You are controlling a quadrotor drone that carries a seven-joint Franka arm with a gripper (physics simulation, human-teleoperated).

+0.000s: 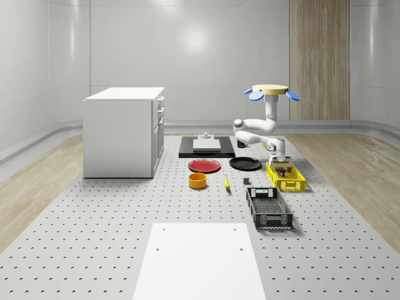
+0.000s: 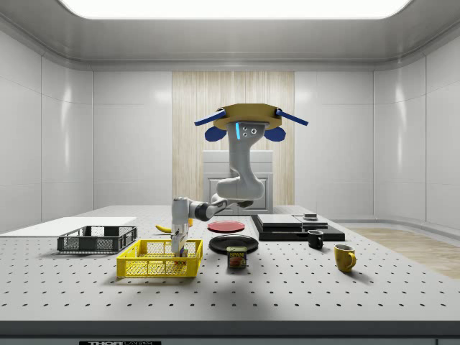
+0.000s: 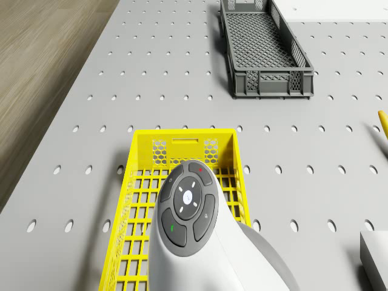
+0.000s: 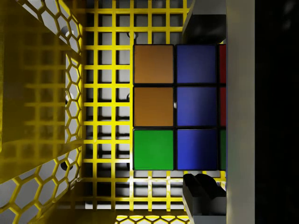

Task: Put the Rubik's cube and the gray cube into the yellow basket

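Rubik's cube (image 4: 175, 106) sits between my tool's (image 2: 180, 248) fingers, low inside the yellow basket (image 1: 285, 177); the wrist view shows orange, blue and green tiles with yellow mesh floor right behind them. Tool is pinching the cube, one dark fingertip (image 4: 202, 184) against its edge. My guess: held this low so the drop is short and it won't bounce out.

Arm (image 3: 188, 236) reaches down and forward from my drone body (image 2: 248, 118), which hovers above the bench (image 1: 125, 212) beside the basket, near the black plate (image 1: 245, 164).

Gray cube: I can't pick it out with any certainty. A small dark thing (image 1: 247, 182) lies on the bench between the basket and the yellow marker-like item (image 1: 226, 182); too small to name.

Whether the Rubik's cube already touches the mesh floor is hard to judge. In the side view the basket wall hides my fingertips, and in the drone view my own arm covers the basket's middle. Gray crate (image 3: 264, 51) stands well apart.
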